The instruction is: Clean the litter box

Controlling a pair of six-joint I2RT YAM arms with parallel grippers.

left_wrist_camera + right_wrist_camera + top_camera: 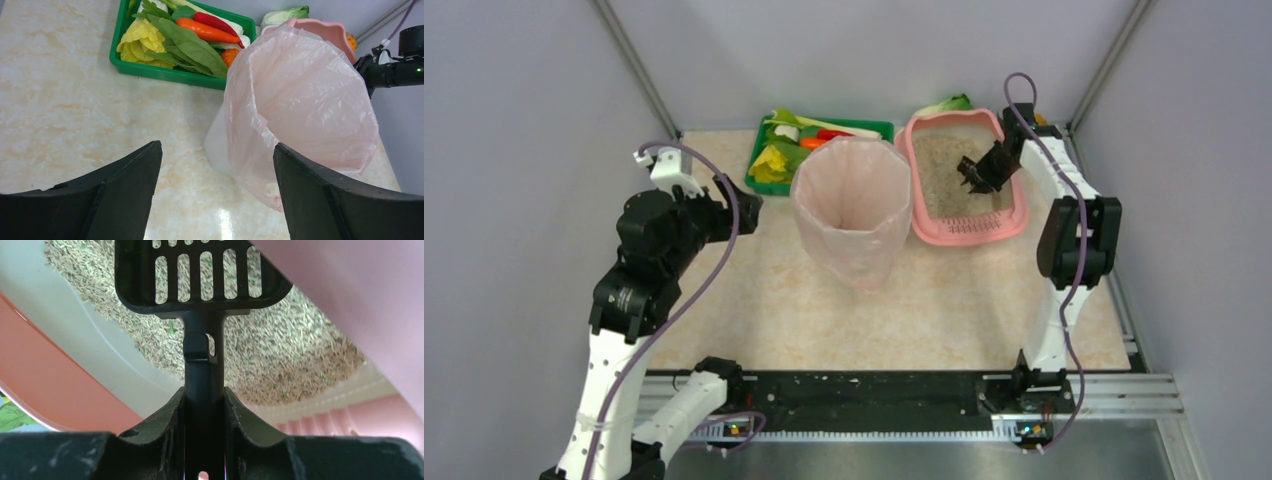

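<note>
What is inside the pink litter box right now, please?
Beige pellet litter lies in the litter box, and a black slotted scoop, held by the right gripper, is over it. Whatever lies under the scoop and gripper is hidden.

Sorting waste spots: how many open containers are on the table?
3: green vegetable tray at the back, bag-lined bin in the middle, pink litter box right of it. None looks hidden.

Robot lab test cell, not a home. Plain grey panel walls and bare metal corner posts box in a marble-look table. Left arm and right arm are bolted to a black rail at the near edge. Staged props sit at the far side: green tray of vegetables, bag-lined bin, litter box.
</note>
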